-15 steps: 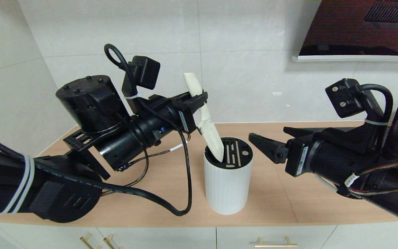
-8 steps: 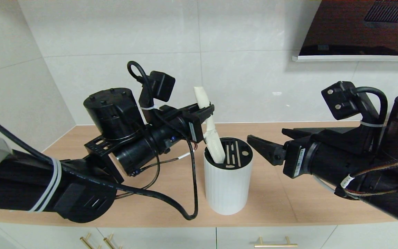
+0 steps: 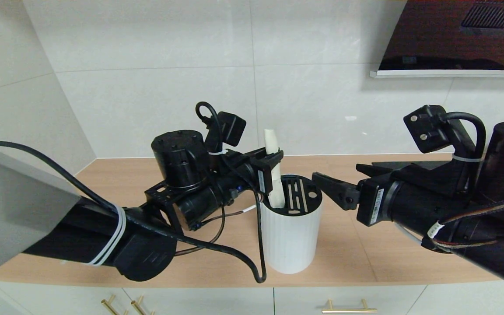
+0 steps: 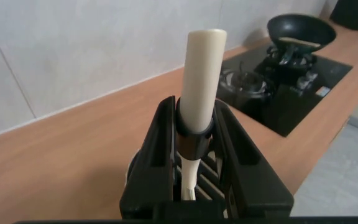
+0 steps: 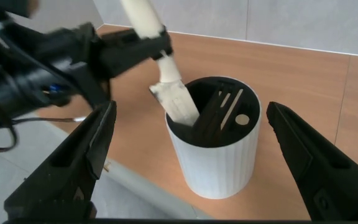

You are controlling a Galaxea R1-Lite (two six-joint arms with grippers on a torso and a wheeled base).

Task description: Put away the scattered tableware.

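The holder (image 3: 291,236) is standing on the bench (image 3: 365,245) near its front edge, between the two arms. The knife (image 3: 271,141) is leaning in the holder's left slot, its handle sitting between the jaws of the left gripper (image 3: 274,165). The right gripper (image 3: 336,171) is hanging just right of the holder's top, apart from it.

A light wooden countertop (image 3: 357,258) carries a white ribbed knife holder (image 3: 290,245) (round, with a black slotted top), upright near its front edge; a black cooktop (image 4: 291,99) sits toward its right end.
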